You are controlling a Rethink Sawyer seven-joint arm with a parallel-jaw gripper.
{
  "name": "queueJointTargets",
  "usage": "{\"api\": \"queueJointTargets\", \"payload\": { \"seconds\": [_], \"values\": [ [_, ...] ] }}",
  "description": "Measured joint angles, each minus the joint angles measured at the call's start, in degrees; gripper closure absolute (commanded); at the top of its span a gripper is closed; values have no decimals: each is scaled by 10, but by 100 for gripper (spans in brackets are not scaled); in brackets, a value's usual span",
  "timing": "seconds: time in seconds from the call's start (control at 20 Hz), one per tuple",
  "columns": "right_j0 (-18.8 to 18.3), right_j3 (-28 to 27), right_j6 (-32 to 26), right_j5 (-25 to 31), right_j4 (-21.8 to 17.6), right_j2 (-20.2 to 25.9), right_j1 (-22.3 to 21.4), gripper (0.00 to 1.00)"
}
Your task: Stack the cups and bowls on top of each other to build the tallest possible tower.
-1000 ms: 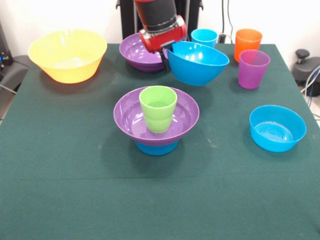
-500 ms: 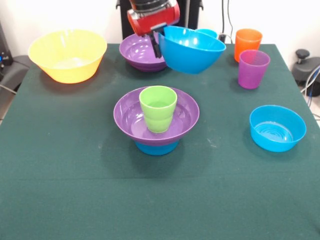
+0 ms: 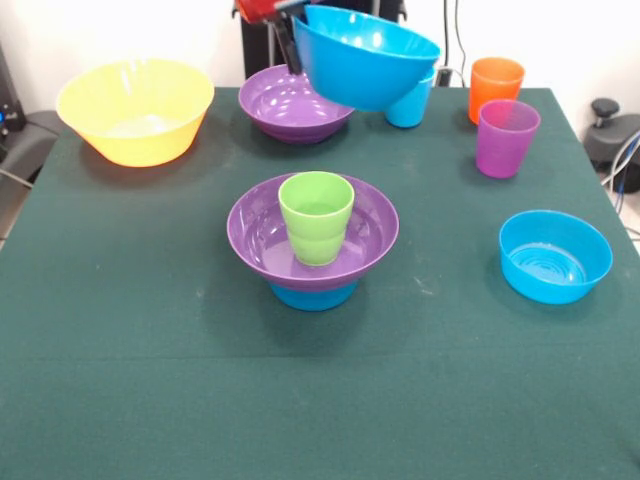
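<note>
Hand holds large blue bowl tilted, mouth upward.

Glossy smooth plastic bowls and cups on matt green cloth-covered table.

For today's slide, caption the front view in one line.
Gripper lifts the large blue bowl above the table; green cup tops the tower.

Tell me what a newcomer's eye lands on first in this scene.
First, the large blue bowl hanging tilted in the air at the table's far edge, pinched by its rim in the gripper. Next, the tower at the table's middle: a lime green cup standing in a wide purple bowl on a small blue bowl.
</note>
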Motion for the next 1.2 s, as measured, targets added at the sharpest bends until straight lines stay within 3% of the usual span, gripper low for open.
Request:
{"api": "queueJointTargets", "payload": {
  "seconds": [0.45,1.2],
  "values": [
    [-33,-19,0,77,14,41,-33,100],
    [-17,-135,0,167,9,51,1,100]
  ]
}}
